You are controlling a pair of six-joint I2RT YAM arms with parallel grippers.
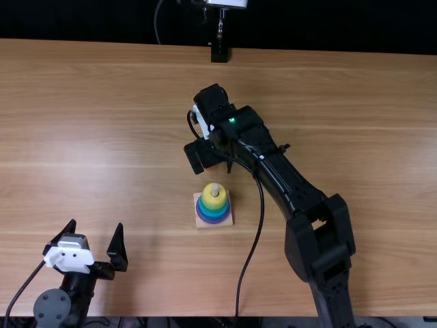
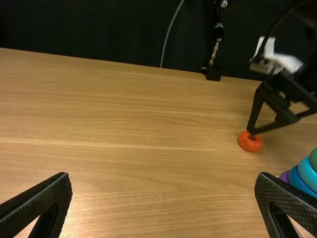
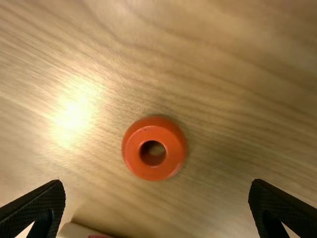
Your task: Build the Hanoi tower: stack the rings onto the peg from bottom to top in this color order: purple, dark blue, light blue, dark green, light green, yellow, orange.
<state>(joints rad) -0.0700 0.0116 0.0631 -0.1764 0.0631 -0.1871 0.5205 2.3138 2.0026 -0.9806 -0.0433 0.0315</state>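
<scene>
while the tabletop (image 1: 102, 137) carries everything, the right arm (image 1: 270, 167) slants from lower right to upper centre, its fingers (image 3: 282, 210) parted around empty space above the last ring. the left gripper (image 1: 97, 224), lower left, is spread and holding nothing, probably spared. just below centre, the yellow-topped stack (image 1: 214, 199) bares its peg tip (image 1: 214, 190) for the orange ring (image 2: 250, 145), flat on the wood beyond it.

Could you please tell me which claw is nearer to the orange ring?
The right one: the right claw is open just above the orange ring, while the left claw is well away, toward the table's near left corner.
</scene>
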